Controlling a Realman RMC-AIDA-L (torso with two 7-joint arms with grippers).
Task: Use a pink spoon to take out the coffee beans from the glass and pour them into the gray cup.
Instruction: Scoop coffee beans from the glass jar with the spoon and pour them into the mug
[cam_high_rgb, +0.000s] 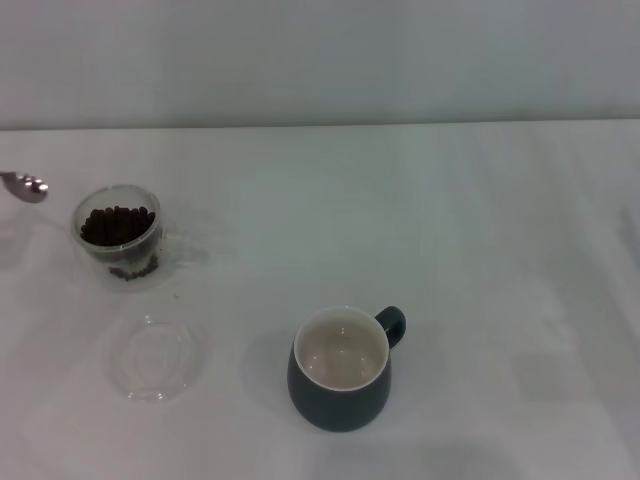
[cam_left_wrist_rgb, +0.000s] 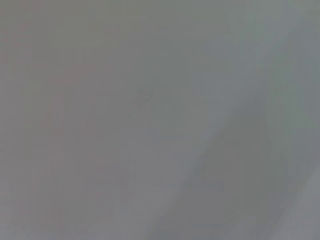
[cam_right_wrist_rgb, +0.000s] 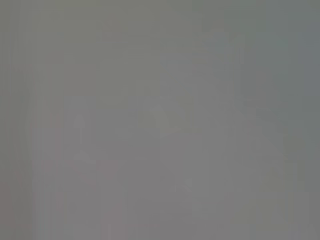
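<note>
Shiny metal bowl of the pink spoon (cam_high_rgb: 30, 187) pokes in far left, beside the clear glass (cam_high_rgb: 118, 235) of dark coffee beans (cam_high_rgb: 118, 224), ready to scoop; the dark gray cup (cam_high_rgb: 341, 370) waits nearer, right. Neither tool shows, so their grip cannot be told.

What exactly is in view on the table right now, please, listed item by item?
glass: one, clear, far left of the table, upright.
coffee beans: many, dark brown, heaped inside the glass.
pink spoon: one, only its shiny metal bowl shows, at the left edge of the head view beside the glass; handle out of frame.
gray cup: one, dark gray-blue with a cream inside, near centre, empty, handle to the far right.
glass dish: one, clear and shallow, nearer than the glass, left of the gray cup.
table: one, white.
left pincer, right pincer: neither appears in any view.
</note>
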